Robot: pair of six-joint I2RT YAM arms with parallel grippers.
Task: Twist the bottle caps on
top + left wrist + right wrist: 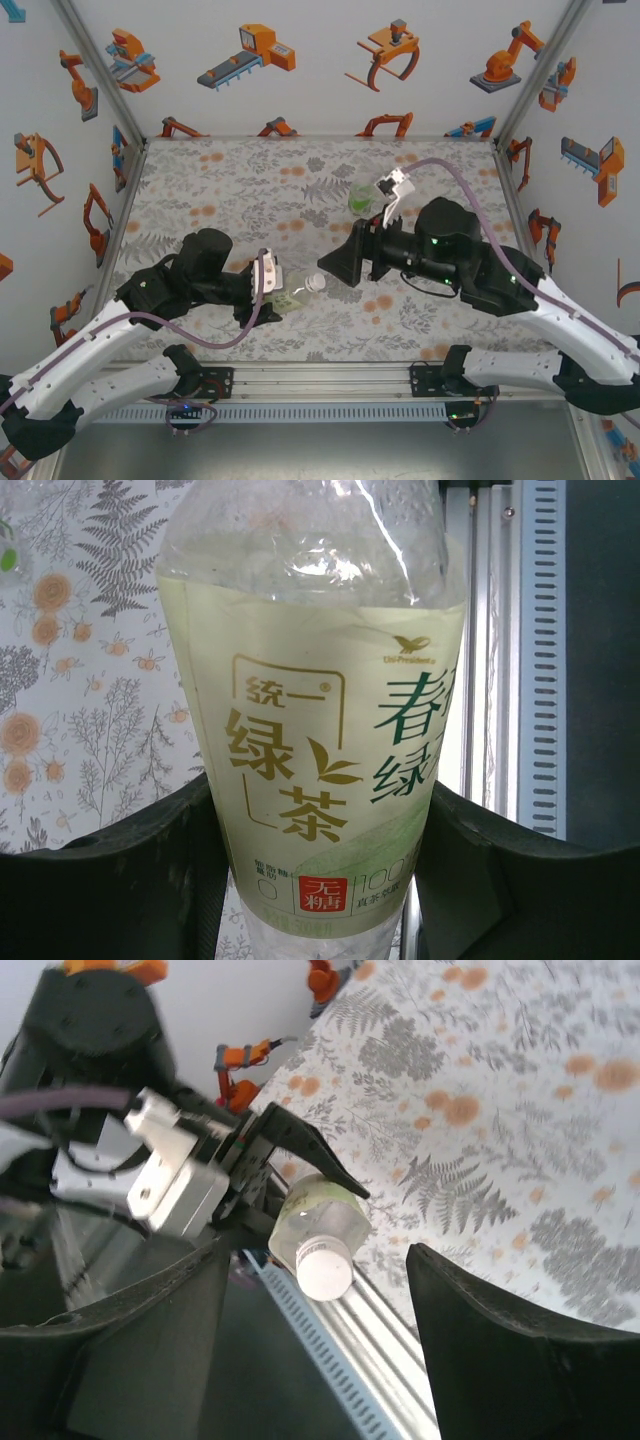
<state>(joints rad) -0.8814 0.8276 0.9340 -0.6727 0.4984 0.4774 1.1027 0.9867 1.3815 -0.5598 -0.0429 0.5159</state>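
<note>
My left gripper (268, 288) is shut on the bottle with the yellow-green label (290, 298), holding it off the table and tilted toward the right arm. In the left wrist view that bottle (310, 740) stands between the two black fingers (130, 880). A white cap (325, 1268) sits on its neck, also seen from above as a small pale cap (315, 284). My right gripper (315, 1260) is open, its fingers still short of the cap and apart from it. A bottle with a bright green label (360, 200) lies behind the right arm.
The floral table cover (250, 190) spreads across the back and left. The metal rail (330, 375) runs along the near table edge, in front of the held bottle. White walls with robot pictures enclose the table on three sides.
</note>
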